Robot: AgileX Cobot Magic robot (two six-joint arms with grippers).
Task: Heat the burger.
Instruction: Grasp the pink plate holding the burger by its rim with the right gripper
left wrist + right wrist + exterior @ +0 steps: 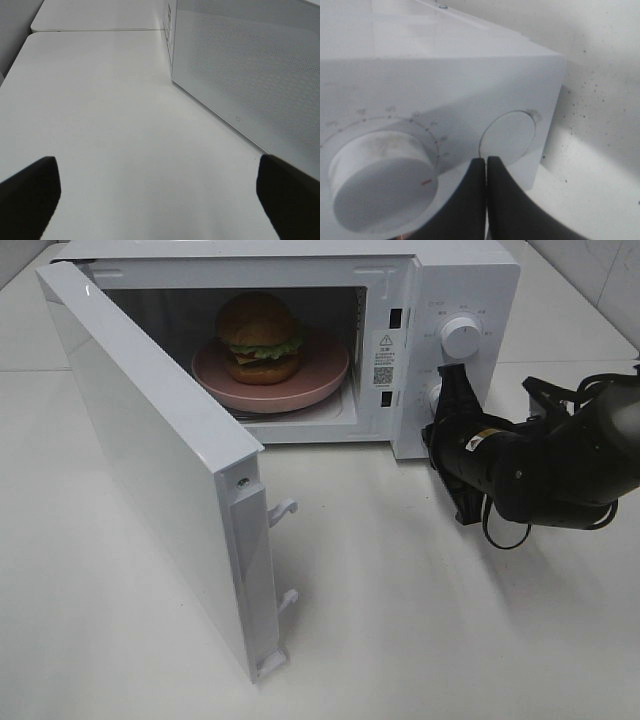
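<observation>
The burger (pixel 259 338) sits on the pink plate (pixel 335 368) inside the open microwave (pixel 470 280), at 10 o'clock from the right gripper (pixel 486 162), which is closed and empty. The left gripper (pixel 160 192) is wide open, empty. It looks soft, light; better take the plate rim.

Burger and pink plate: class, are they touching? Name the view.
Touching. The exterior high view shows the burger resting on the pink plate inside the microwave, bottom bun meeting it with no gap.

We count one microwave (pixel 470 280), one burger (pixel 260 338), one plate (pixel 325 375), two door hooks (pixel 284 510), plus a left gripper (pixel 160 200) and right gripper (pixel 486 167).
</observation>
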